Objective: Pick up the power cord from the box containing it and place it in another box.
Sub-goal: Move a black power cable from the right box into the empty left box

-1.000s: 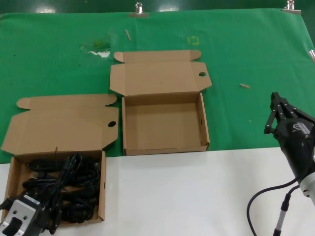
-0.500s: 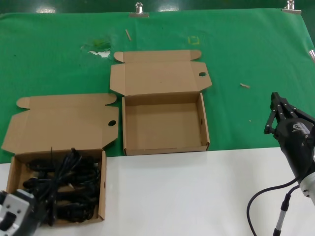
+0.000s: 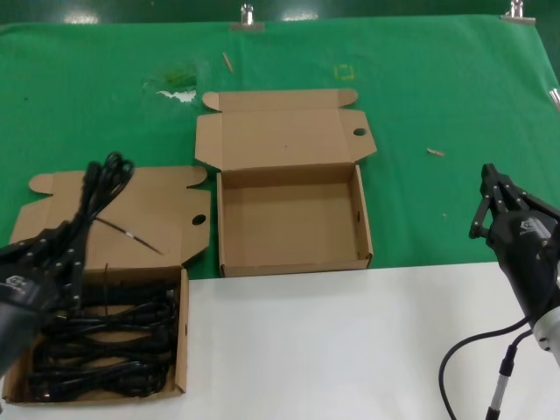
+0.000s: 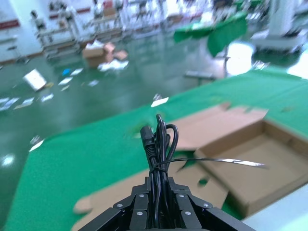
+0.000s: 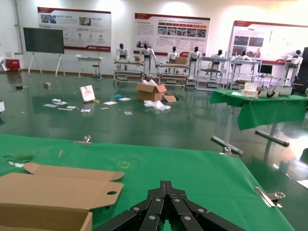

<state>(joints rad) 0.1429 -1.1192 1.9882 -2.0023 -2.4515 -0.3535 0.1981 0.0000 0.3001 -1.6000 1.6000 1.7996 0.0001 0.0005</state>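
— Cord (image 3: 98, 197) first: where do we have it?

— Our left gripper (image 3: 39, 262) is clamped on the bundle, and we hold it above the near-left box (image 3: 184, 324), over that box's open lid. The loops point up and away from us. More cords (image 3: 96, 346) like it lie in the box below.

— And the target?

— The empty box (image 3: 293, 219) sits to the right and a little farther off, flap folded back, well apart from our load. We judge the lift done and the carry to be the step in hand.

— How do we do it well?

— We should keep the grip firm and low on the bundle and travel high enough that nothing hanging catches the near wall of the empty box. Something thin and pale (image 4: 216, 162) sticks out sideways from the bundle, maybe a tie; it could snag on cardboard, so we bring the bundle over the middle of the floor before lowering.

— The other arm?

— Our right gripper (image 3: 492, 203) waits at the far right over the green cloth (image 3: 437, 79), fingers together and holding nothing.

— How does the cord look up close?

— Thin black rubber, folded into a narrow bunch, with a ribbed plug end (image 4: 148, 139) beside the loops at the top. It looks limp, so we expect it to sway when we swing right; a slow move should suit it.
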